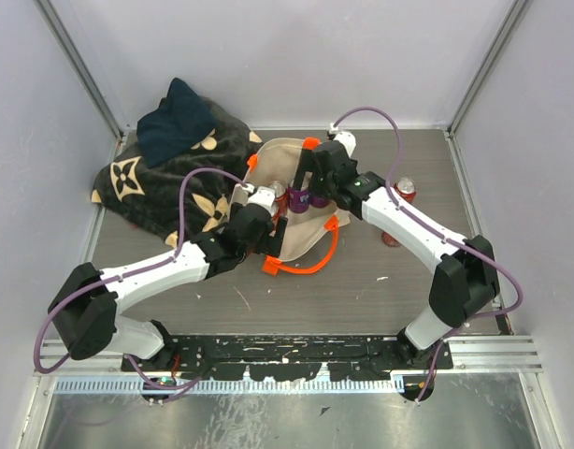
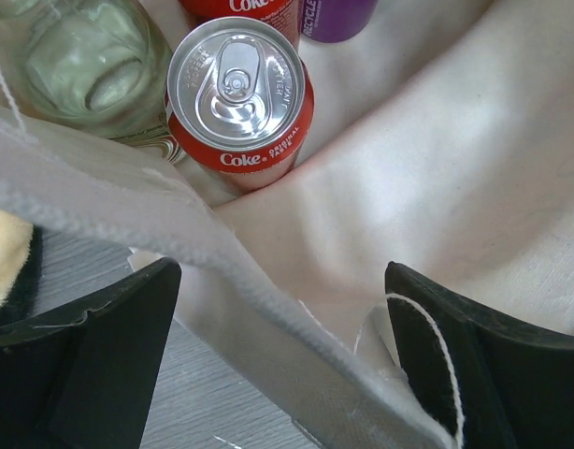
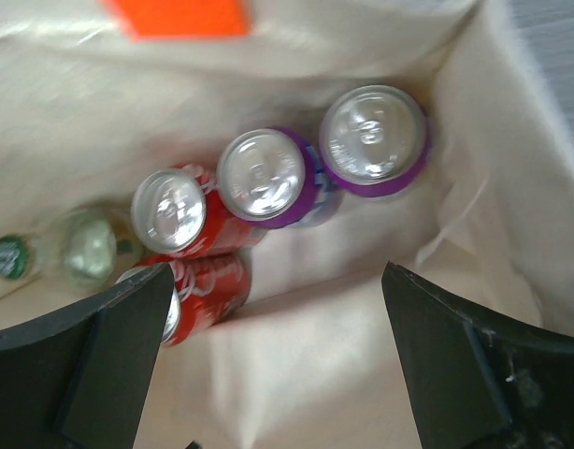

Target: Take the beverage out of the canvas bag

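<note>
Both tools hang spread wide at the canvas bag point(image 1: 285, 152) on the surface point(image 1: 380, 290). The right tool point(image 3: 278, 281) is above red and purple beverage cans point(image 3: 264, 178) standing inside. The left tool point(image 2: 282, 271) straddles the bag's left rim near a Coke can point(image 2: 240, 89).

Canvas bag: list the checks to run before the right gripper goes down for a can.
1. Right gripper open: ok.
2. Canvas bag mouth open beneath it: ok.
3. Purple can upright, top unobstructed: ok.
4. Left gripper clamped on the bag wall: not ok; it is open, one finger on each side.
5. Finger room beside that can: cannot tell; a second purple can sits close.
</note>
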{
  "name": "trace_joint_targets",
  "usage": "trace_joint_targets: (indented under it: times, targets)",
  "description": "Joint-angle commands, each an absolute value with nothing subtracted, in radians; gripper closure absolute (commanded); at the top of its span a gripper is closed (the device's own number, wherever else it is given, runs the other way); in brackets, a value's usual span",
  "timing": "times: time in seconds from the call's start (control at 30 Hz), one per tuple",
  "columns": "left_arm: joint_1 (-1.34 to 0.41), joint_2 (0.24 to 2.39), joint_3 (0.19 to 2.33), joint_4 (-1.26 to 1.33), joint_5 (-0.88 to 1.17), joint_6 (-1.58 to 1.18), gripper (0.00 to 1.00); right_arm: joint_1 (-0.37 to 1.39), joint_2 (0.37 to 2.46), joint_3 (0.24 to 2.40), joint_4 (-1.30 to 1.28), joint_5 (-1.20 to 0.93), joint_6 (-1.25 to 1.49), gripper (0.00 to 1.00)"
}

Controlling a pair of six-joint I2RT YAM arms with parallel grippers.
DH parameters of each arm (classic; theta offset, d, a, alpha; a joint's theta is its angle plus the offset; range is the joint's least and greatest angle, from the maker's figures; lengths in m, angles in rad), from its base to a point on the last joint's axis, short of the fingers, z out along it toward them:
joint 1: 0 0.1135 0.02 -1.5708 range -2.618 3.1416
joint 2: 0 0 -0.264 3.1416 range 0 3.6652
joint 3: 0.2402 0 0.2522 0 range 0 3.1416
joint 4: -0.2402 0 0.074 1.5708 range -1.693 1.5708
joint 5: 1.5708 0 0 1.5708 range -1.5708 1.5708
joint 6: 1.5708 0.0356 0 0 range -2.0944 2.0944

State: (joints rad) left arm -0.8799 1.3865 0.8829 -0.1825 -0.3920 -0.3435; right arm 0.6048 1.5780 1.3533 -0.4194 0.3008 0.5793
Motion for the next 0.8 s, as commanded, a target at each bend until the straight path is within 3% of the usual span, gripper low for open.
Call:
trace_joint_targets:
  times: [0.0,0.5,0.77]
  targets:
    - [-0.881,1.408,0.866,-0.172,-0.381,-0.347,0.02,0.526,1.585,1.320,-0.357,0.303,0.688,0.01]
    - [-0.894,1.432,0.866,-0.181,-0.364,-0.339,0.02,0.463,1.780,1.460,-0.411,0.337,0.674,0.00]
    - [-0.897,1.432,0.864,-0.190,-0.362,-0.339,0.02,0.468,1.831,1.467,-0.388,0.471,0.771,0.00]
